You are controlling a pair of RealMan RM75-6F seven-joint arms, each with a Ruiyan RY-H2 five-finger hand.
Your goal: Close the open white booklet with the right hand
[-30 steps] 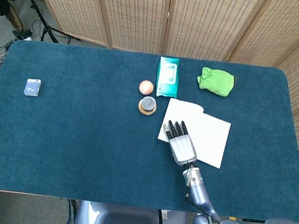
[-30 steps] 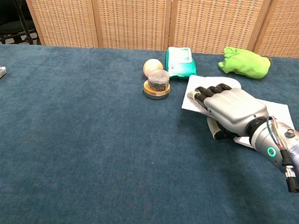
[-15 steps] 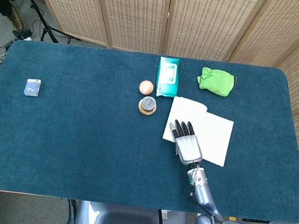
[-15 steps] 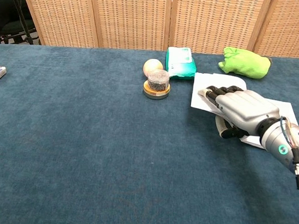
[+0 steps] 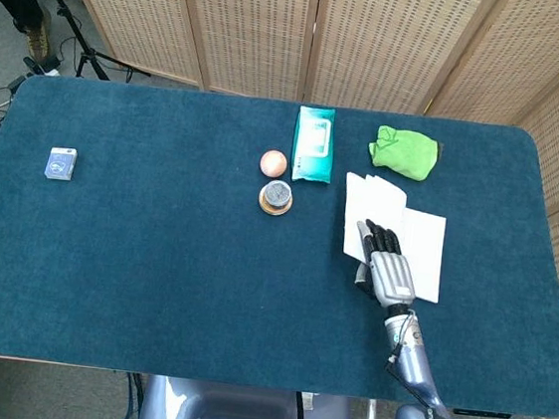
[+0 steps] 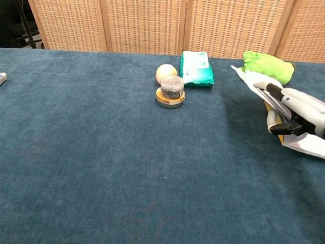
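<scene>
White booklet (image 5: 421,246) half-folded, left page lifted by right robot hand (image 5: 386,266) pinching it

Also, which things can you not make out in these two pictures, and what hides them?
- Left hand: only a fingertip shows, at the head view's left edge, so its state is unknown.
- White booklet: its near part lies under the right hand in the head view; the chest view's right edge cuts off its far side.
- Small blue box: print too small to read; the chest view's left edge crops it.
- Small jar: contents too small to name.
</scene>
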